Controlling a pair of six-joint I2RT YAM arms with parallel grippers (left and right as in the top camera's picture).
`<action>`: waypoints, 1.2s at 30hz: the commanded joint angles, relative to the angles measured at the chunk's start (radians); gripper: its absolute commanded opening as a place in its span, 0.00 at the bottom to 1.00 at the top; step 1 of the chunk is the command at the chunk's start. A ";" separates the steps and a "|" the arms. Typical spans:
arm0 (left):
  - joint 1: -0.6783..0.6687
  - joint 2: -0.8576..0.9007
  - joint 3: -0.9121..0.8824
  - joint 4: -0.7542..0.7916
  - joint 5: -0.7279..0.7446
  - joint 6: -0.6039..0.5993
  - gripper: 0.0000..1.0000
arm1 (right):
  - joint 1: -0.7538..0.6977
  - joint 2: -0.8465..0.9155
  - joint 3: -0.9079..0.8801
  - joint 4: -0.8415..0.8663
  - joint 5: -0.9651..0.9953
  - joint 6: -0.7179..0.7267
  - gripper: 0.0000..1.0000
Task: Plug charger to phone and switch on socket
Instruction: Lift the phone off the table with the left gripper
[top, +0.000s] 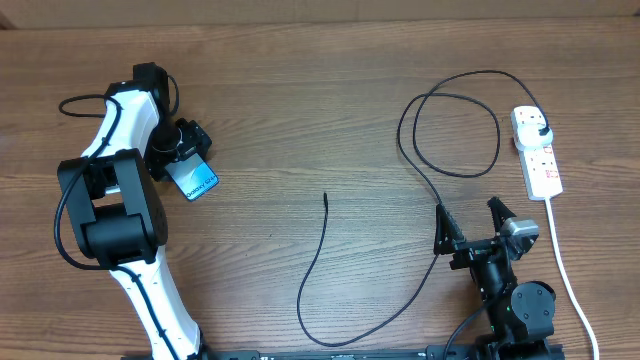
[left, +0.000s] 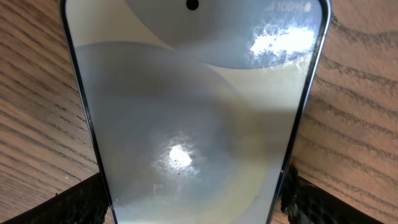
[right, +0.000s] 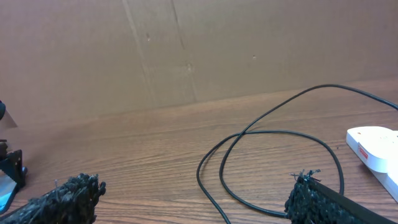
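Left gripper (left: 194, 200) closing on the phone (left: 193, 106); right gripper (top: 470, 223) spread wide, touching nothing.

Black cable (right: 244, 132) being looped across the wooden table (right: 124, 162), white power strip (right: 373, 142) being cropped at right, right gripper (right: 193, 208) being held wide apart, cardboard wall (right: 186, 50) being seen behind.

Faint "100%" on phone (left: 186, 112) screen

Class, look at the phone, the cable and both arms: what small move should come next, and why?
Probably the right gripper, jaws open and empty, should reach left toward the free tip of the charger lying on the table, since the left gripper is closing on the phone.
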 joint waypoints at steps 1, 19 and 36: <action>-0.007 0.085 -0.020 0.005 0.028 -0.009 0.89 | 0.006 -0.010 -0.011 0.005 0.014 0.003 1.00; -0.007 0.085 -0.020 0.008 0.038 -0.009 0.83 | 0.006 -0.010 -0.011 0.005 0.014 0.004 1.00; -0.007 0.085 -0.020 0.005 0.038 -0.009 0.72 | 0.006 -0.010 -0.011 0.005 0.014 0.003 1.00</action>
